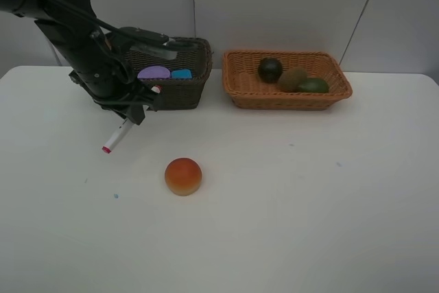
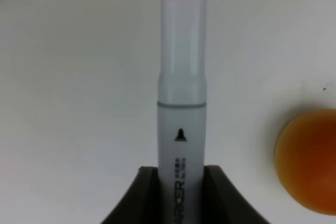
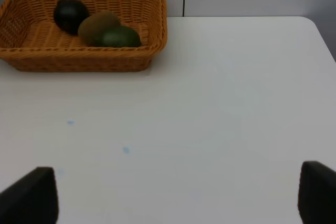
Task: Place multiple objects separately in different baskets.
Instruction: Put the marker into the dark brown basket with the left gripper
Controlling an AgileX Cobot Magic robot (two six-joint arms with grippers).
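My left gripper [image 1: 135, 113] is shut on a white marker [image 1: 116, 136] with a pink-red cap, held tilted just above the table in front of the dark brown basket [image 1: 184, 90]. In the left wrist view the marker [image 2: 182, 103] sticks out between the two dark fingers [image 2: 140, 195]. That basket holds a rounded purple object [image 1: 153, 73] and a blue eraser [image 1: 182, 73]. An orange-red fruit [image 1: 183, 176] [image 2: 307, 161] lies on the table nearby. The light orange basket [image 1: 288, 99] [image 3: 79, 59] holds a mangosteen [image 1: 270, 69], a kiwi [image 1: 292, 79] and a lime [image 1: 313, 86]. My right gripper [image 3: 173, 195] stands open with nothing in it.
The white table [image 1: 309, 197] runs wide to the right and front of the fruit. A pale wall stands close behind both baskets. My left arm [image 1: 68, 25] reaches over the table's back left corner, partly covering the dark basket.
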